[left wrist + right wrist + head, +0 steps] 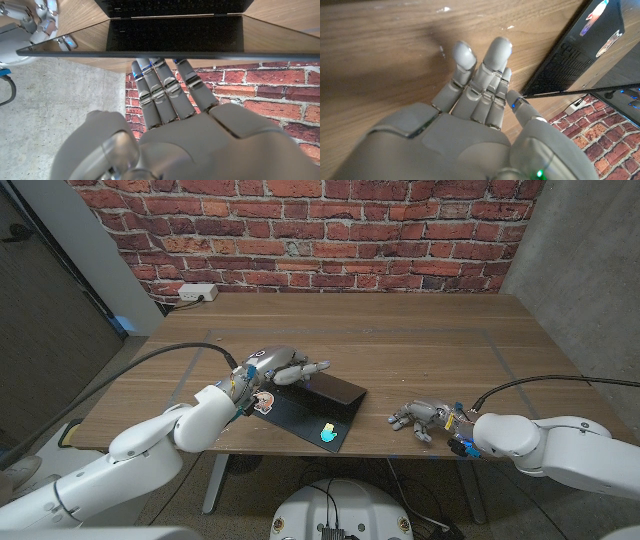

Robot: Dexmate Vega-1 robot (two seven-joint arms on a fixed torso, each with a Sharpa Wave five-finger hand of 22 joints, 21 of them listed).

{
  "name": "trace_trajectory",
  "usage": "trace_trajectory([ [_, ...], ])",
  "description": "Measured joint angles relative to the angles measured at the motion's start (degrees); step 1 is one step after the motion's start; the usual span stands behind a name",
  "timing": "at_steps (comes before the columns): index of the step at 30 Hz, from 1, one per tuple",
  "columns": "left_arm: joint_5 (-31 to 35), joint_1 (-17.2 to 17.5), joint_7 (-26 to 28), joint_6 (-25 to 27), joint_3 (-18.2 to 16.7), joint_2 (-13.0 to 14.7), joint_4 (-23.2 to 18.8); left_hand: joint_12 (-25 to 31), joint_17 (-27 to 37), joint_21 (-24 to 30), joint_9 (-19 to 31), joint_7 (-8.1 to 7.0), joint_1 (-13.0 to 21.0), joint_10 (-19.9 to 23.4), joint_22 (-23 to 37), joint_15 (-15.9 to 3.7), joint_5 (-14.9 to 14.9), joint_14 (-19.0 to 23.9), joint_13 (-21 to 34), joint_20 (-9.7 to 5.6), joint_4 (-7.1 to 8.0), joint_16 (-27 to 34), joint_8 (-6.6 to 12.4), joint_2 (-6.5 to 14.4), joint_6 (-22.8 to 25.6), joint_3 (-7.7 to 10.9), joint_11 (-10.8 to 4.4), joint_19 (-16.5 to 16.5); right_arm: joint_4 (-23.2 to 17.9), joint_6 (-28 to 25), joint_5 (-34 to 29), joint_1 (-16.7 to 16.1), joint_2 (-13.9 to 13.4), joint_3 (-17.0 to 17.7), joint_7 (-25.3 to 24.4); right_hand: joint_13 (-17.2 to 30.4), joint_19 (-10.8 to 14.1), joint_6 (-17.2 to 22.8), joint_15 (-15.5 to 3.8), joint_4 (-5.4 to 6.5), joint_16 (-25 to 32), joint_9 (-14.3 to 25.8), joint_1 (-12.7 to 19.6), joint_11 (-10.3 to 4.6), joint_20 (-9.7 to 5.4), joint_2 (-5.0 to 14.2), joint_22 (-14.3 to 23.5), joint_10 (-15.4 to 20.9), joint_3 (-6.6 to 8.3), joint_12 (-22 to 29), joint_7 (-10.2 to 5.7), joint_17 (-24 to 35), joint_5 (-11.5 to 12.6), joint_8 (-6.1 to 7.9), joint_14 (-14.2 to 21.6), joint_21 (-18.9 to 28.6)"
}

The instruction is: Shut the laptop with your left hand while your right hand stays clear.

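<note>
A dark laptop [312, 412] stands near the table's front edge, its lid tilted low over the stickered keyboard base [338, 389]. My left hand [285, 367] reaches over the lid's upper edge with straight fingers that touch it and grip nothing. In the left wrist view those fingers [165, 85] meet the lid's thin edge [210, 51], with the keyboard [175, 32] beyond. My right hand [424, 418] lies on the table to the right of the laptop, apart from it, fingers spread and empty. The right wrist view shows this hand [475, 105] over bare wood, the laptop [570, 60] off to the side.
The wooden table [420, 340] reaches back to a brick wall [320, 230]. A white power strip [197, 293] sits at the table's far left corner. Black cables run along both arms. My right hand also appears in the left wrist view [42, 22].
</note>
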Motion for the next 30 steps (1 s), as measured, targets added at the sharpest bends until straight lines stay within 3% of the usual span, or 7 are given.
trace_trajectory([
  [1, -0.06, 0.0, 0.0, 0.06, 0.0, 0.0, 0.0, 0.0, 0.0, 0.0, 0.0, 0.0, 0.0, 0.0, 0.0, 0.0, 0.0, 0.0, 0.0, 0.0, 0.0, -0.09, 0.0, 0.0, 0.0, 0.0, 0.0, 0.0, -0.01, 0.0, 0.0, -0.12, 0.0, 0.12, 0.0, 0.17, 0.0, 0.0, 0.07, 0.02, 0.06, 0.0, 0.0, -0.15, 0.0, 0.0, 0.09, 0.23, 0.02, 0.0, 0.0, 0.0, 0.19, 0.0, 0.07, 0.0],
  [2, -0.11, 0.8, 0.0, 0.11, 0.07, 0.12, 0.0, 0.0, 0.0, 0.0, 0.0, 0.0, 0.0, 0.0, 0.0, 0.0, 0.0, 0.0, 0.0, 0.0, 0.0, -0.09, 0.0, 0.0, 0.0, 0.0, 0.0, 0.0, -0.1, 2.33, 2.48, -1.36, 0.01, 1.18, -13.36, 0.4, -0.06, 0.0, 0.07, -0.08, 0.25, 0.0, 0.0, -0.29, -0.06, 0.0, 0.09, 0.37, 0.11, 0.0, 0.0, 0.04, 0.19, 0.0, 0.06, 0.0],
  [6, -0.36, 1.13, 0.0, 0.46, 0.22, 0.23, -0.01, 0.0, 0.0, 0.0, 0.0, 0.0, 0.0, 0.0, 0.0, 0.0, 0.0, 0.0, 0.0, 0.0, 0.0, -0.09, 0.0, 0.0, 0.0, 0.0, 0.0, 0.0, -0.05, 5.94, 1.32, -3.78, 0.68, 3.02, -17.24, 1.0, -0.51, -0.45, 0.07, -0.61, 0.88, 0.26, 0.0, -0.37, 0.1, 0.0, 0.01, 0.44, 0.03, 0.47, -0.45, 0.27, 0.19, 0.0, 0.07, 0.0],
  [10, -0.7, 1.13, -0.1, 0.65, 0.22, 0.23, -0.01, 0.0, 0.01, 0.0, 0.0, -0.01, 0.0, 0.01, 0.0, 0.0, 0.0, 0.0, -0.14, 0.0, 0.0, -0.09, 0.0, 0.0, 0.01, 0.0, 0.01, 0.0, 0.27, 5.94, 1.32, -5.9, 1.77, 4.67, -17.24, 1.45, -0.5, -0.95, 0.07, -0.93, 0.88, 0.26, -0.41, -0.89, 0.1, 0.45, -0.32, -0.08, 0.34, 0.47, -0.95, 0.29, 0.19, -0.23, 0.06, -0.34],
  [12, -0.93, 1.55, -0.21, 0.74, 0.31, 0.57, -0.11, 0.0, 0.01, 0.0, 0.0, -0.01, 0.0, 0.01, 0.01, 0.0, 0.0, 0.0, -0.03, 0.0, 0.0, -0.09, 0.0, 0.0, 0.01, 0.0, 0.01, 0.0, 0.46, 10.98, -1.9, -7.35, 2.78, 5.9, -21.64, 1.55, -0.62, -1.51, 0.07, -1.08, 0.88, 0.26, -0.04, -1.14, -0.01, 0.82, -0.73, -0.38, 0.49, 0.47, -1.14, 0.2, 0.19, -0.23, 0.06, -0.67],
  [19, -1.58, 1.84, -0.74, 1.43, 0.58, 0.99, -0.13, 0.0, 0.0, 0.0, 0.0, -0.02, 0.0, 0.01, 0.01, 0.0, 0.0, 0.0, 0.0, 0.0, 0.0, -0.09, 0.0, 0.0, 0.02, 0.0, 0.01, 0.0, 0.77, 14.52, -5.58, -10.17, 6.06, 8.78, -24.25, 1.64, -0.61, -2.25, -0.14, -1.16, 1.32, 0.42, -0.04, -1.13, -0.01, 0.81, -0.75, -0.76, 0.58, 0.07, -1.02, -0.43, 0.19, -0.23, -0.14, -0.67],
  [30, -2.4, 2.12, -1.2, 2.92, 1.39, 1.87, 0.82, 0.0, -0.09, 0.0, 0.01, 0.08, 0.0, -0.07, 0.01, 0.0, 0.0, 0.01, -0.17, 0.0, 0.0, -0.09, 0.0, 0.0, -0.26, 0.0, 0.09, 0.0, 0.9, 16.92, -12.62, -10.29, 11.7, 9.72, -25.57, 1.63, -1.34, -2.66, -0.33, -2.59, 0.81, 0.52, 0.2, -1.29, 0.3, 1.05, -2.06, -1.73, 0.43, -0.37, -1.43, -1.93, 0.19, -0.23, -0.57, -1.15],
])
